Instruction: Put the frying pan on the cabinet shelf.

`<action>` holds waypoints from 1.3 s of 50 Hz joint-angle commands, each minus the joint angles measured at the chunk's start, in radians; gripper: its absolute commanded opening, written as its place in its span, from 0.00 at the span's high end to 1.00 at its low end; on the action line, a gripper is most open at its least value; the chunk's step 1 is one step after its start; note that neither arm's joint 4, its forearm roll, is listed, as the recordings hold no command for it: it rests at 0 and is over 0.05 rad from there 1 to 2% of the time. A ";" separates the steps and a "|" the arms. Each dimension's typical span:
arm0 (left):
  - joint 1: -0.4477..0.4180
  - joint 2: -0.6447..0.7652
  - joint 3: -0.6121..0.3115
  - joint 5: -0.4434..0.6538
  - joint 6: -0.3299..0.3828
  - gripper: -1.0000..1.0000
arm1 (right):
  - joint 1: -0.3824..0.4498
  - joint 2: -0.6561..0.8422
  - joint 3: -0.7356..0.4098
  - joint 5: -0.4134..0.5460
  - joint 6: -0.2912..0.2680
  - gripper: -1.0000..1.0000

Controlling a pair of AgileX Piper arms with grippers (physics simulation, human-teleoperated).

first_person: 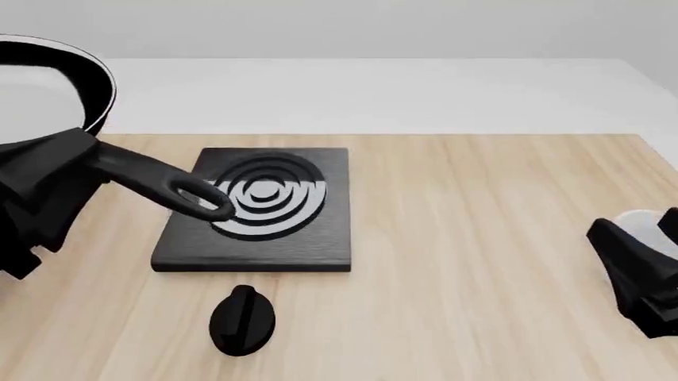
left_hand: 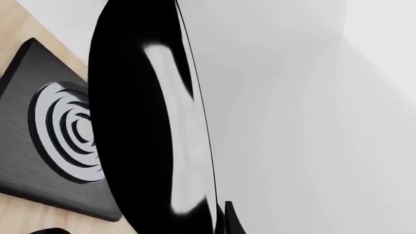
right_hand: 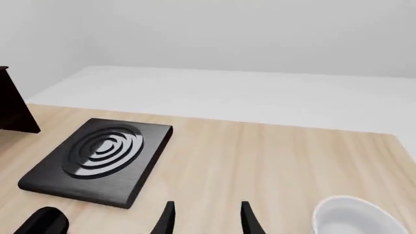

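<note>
Left hand point(first_person: 53, 171) pinching the frying pan point(first_person: 48, 87) by its handle, pan held aloft off the desk point(first_person: 477, 238) beside the burner plate point(first_person: 260, 208), right hand point(right_hand: 204, 217) spread near the white bowl point(right_hand: 348, 217), cabinet point(right_hand: 13, 105) corner (right wrist view only), knob point(first_person: 243, 319) in front.

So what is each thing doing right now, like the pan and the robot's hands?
frying pan: lifted off the table, held by its handle, tilted.
left gripper: shut on the pan's handle.
right gripper: open, holding nothing.
burner plate: flat on the table, bare.
knob: lying on the table.
white bowl: on the table, untouched.
</note>
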 commanded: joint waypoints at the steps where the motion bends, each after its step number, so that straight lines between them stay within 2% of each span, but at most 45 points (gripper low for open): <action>1: 0.080 0.024 -0.053 -0.024 0.015 1.00 | -0.027 -0.073 0.034 0.027 -0.020 0.00; 4: 0.116 0.042 -0.075 -0.032 0.021 1.00 | -0.039 -0.106 0.023 0.048 -0.014 0.00; 7: 0.148 0.048 -0.081 -0.043 -0.002 1.00 | -0.045 -0.123 0.004 0.068 0.022 0.00; 9: 0.147 0.065 -0.099 -0.034 0.025 1.00 | -0.045 -0.132 -0.005 0.075 0.007 0.00; 15: 0.191 0.118 -0.145 -0.058 0.016 1.00 | -0.051 -0.145 0.009 0.063 0.005 0.00; 17: 0.220 0.152 -0.179 -0.055 0.033 1.00 | -0.055 -0.148 0.010 0.065 0.007 0.00; 20: 0.250 0.179 -0.201 -0.080 0.011 1.00 | -0.055 -0.149 0.021 0.058 0.003 0.00; 26: 0.283 0.221 -0.253 -0.077 0.014 1.00 | -0.055 -0.160 0.021 0.065 -0.011 0.00; 29: 0.305 0.250 -0.248 -0.103 -0.003 1.00 | -0.054 -0.160 0.022 0.065 -0.009 0.00; 30: 0.318 0.266 -0.223 -0.145 -0.049 1.00 | -0.054 -0.160 0.028 0.058 -0.011 0.00; 32: 0.319 0.274 -0.202 -0.175 -0.085 1.00 | -0.053 -0.159 0.027 0.058 -0.015 0.00; 34: 0.349 0.301 -0.224 -0.172 -0.058 1.00 | -0.046 -0.149 0.034 0.049 -0.013 0.00; 35: 0.356 0.304 -0.232 -0.168 -0.051 1.00 | -0.042 -0.137 0.038 0.043 0.012 0.00; 36: 0.364 0.310 -0.241 -0.164 -0.049 1.00 | -0.045 -0.128 0.043 0.038 0.061 0.00; 37: 0.362 0.310 -0.243 -0.163 -0.051 1.00 | -0.047 -0.129 0.043 0.038 0.062 0.00; 39: 0.375 0.316 -0.259 -0.157 -0.056 1.00 | -0.049 -0.139 0.041 0.040 0.023 0.00; 43: 0.406 0.354 -0.300 -0.149 -0.039 1.00 | -0.046 -0.131 0.046 0.031 0.029 0.00; 51: 0.476 0.455 -0.343 -0.177 -0.048 1.00 | -0.045 -0.123 0.057 0.019 0.038 0.00; 63: 0.534 0.555 -0.324 -0.251 -0.084 1.00 | -0.043 -0.115 0.064 0.012 0.033 0.00; 65: 0.536 0.560 -0.324 -0.249 -0.072 1.00 | -0.045 -0.113 0.068 0.008 0.064 0.00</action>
